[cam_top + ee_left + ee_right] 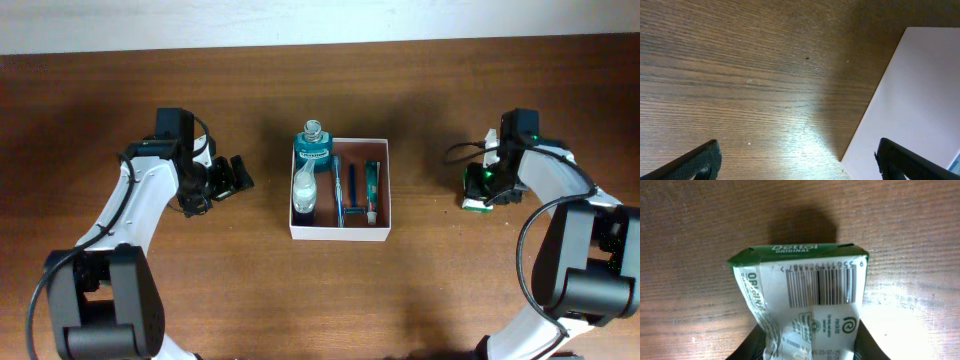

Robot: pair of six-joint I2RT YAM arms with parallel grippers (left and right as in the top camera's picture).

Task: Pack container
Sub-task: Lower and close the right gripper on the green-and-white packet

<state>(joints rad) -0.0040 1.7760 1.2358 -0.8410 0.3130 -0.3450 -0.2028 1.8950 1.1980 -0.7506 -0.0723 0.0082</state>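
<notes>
While the container (pixel 340 233) sits mid-tabletop (pixel 200 280) already holding a mouthwash bottle (pixel 312 150), a small white bottle (pixel 304 190), a toothbrush (pixel 338 190) and a toothpaste tube (pixel 371 190), a green-and-white packet (pixel 475 205) lies well to its right, not yet packed, pinched between the narrowed jaws of the right gripper (pixel 478 195). The left gripper (pixel 238 178) hovers left of the box, jaws wide and empty. Only the right wrist view shows the packet's barcode, Dettol lettering and that grip; only the overhead shows the contents.
</notes>
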